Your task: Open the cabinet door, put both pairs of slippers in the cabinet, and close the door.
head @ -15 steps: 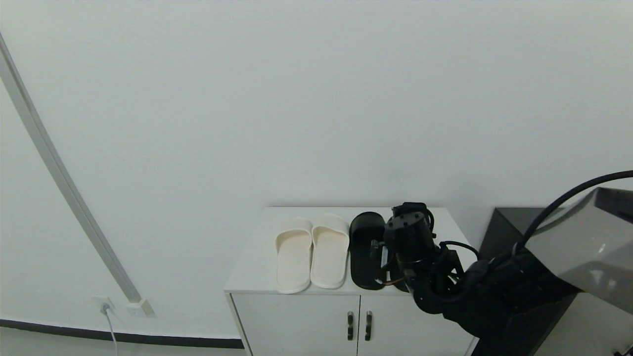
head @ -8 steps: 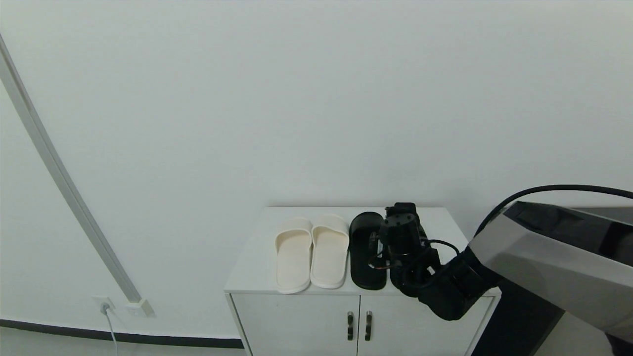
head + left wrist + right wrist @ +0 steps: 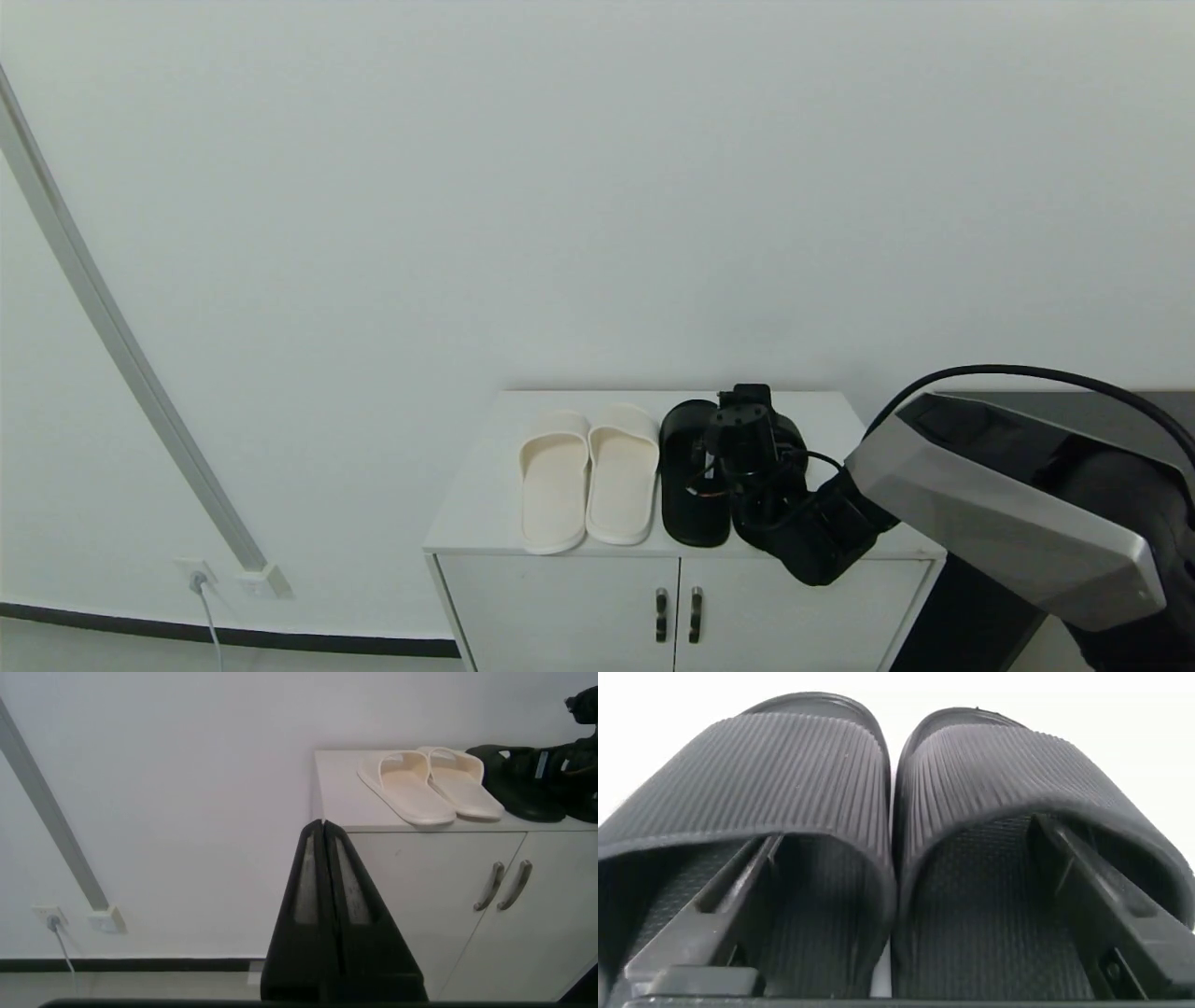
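From the head view, one white cabinet (image 3: 485,509) stands against the wall. Its two doors (image 3: 560,611) are shut. Two dark handles (image 3: 661,614) sit side by side in the middle, where the doors meet. On top lie two cream slippers (image 3: 555,481), side by side and touching, toes toward the wall, on the left half of the top. Just to their right are the black slippers (image 3: 693,481). One shows in full, and the arm hides most of the other. The right gripper (image 3: 733,457) sits low over the black pair, near the right side of the top. On the wall to the left, one long grey strip (image 3: 112,327) slants down to the floor. Near its foot is a socket (image 3: 196,579) with a white cord hanging from it. In the left wrist view, the left gripper (image 3: 324,887) hangs in the air to the left of the cabinet, well apart from it and higher than its top. Its two fingers are pressed flat together with nothing between them. Beyond it you can see both cream slippers, the black pair farther right and both handles. In the right wrist view, the two black slippers lie side by side and touching, and their ribbed straps are very close. The right gripper's jaws are spread wide, with one finger (image 3: 719,905) poked in under each strap, so one finger is inside each slipper.
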Robot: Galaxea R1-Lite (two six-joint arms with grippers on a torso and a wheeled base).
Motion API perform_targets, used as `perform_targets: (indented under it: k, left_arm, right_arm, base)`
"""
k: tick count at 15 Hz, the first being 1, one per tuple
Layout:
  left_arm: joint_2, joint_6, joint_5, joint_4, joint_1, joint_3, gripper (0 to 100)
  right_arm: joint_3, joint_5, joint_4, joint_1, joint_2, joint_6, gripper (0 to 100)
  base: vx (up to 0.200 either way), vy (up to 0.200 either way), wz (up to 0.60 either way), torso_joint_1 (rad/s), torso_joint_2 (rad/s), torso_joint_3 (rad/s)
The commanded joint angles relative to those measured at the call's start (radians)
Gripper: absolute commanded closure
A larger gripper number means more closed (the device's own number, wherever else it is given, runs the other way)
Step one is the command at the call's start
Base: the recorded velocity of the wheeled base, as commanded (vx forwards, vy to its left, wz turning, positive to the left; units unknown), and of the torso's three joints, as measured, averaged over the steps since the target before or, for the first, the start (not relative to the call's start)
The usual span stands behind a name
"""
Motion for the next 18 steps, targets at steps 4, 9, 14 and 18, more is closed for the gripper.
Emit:
perform_targets:
  k: [4, 9, 14, 18]
  left_arm:
    - [0.001, -0.001, 0.000, 0.000, 0.000, 0.000, 100]
    - [0.001, -0.003, 0.000, 0.000, 0.000, 0.000, 100]
    - [0.000, 0.000, 0.002, -0.001, 0.000, 0.000, 100]
    - [0.000, -0.001, 0.002, -0.001, 0.000, 0.000, 100]
  right_arm:
    - [-0.014, 0.000, -0.005, -0.005, 0.016, 0.000, 100]
    - [0.104, 0.006, -0.045, 0.001, -0.119, -0.023, 100]
    - [0.441, 0.186, -0.122, 0.044, -0.440, -0.098, 100]
    - [0.598, 0.382, -0.119, 0.096, -0.625, -0.098, 100]
  base:
    - [0.000, 0.000, 0.00, 0.000, 0.00, 0.000]
    - [0.000, 0.000, 0.00, 0.000, 0.00, 0.000]
    - [0.000, 0.000, 0.00, 0.000, 0.00, 0.000]
    - [0.000, 0.000, 0.00, 0.000, 0.00, 0.000]
